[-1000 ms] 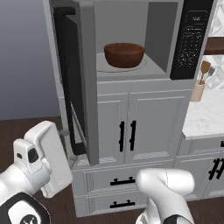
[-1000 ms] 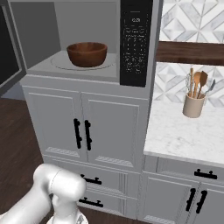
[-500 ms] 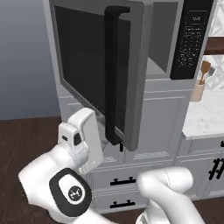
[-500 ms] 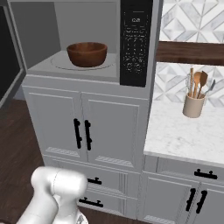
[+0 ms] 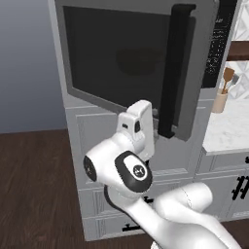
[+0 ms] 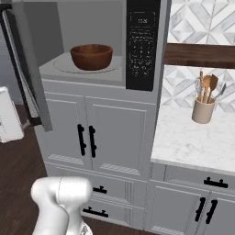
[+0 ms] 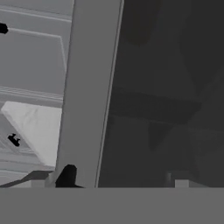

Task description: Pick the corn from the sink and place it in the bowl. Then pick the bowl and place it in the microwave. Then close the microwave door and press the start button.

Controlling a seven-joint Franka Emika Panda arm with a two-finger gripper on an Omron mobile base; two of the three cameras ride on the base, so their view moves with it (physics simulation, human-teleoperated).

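Raised from the base with the elbow bent, forearm angled up toward the microwave door, white hand pressed close under the door's lower edge, just beside the foot of the long black bar handle. Tool pointed straight at the door at very close range, jaws spread wide apart with nothing between them; the end of the black handle lying against the door's grey frame strip, the dark glass window filling the space beyond. Door swung partway across the opening, neither shut nor fully open. Bowl resting on the round plate inside the microwave, left of the black control panel. Utensil holder standing on the white marble counter to the right of the microwave.
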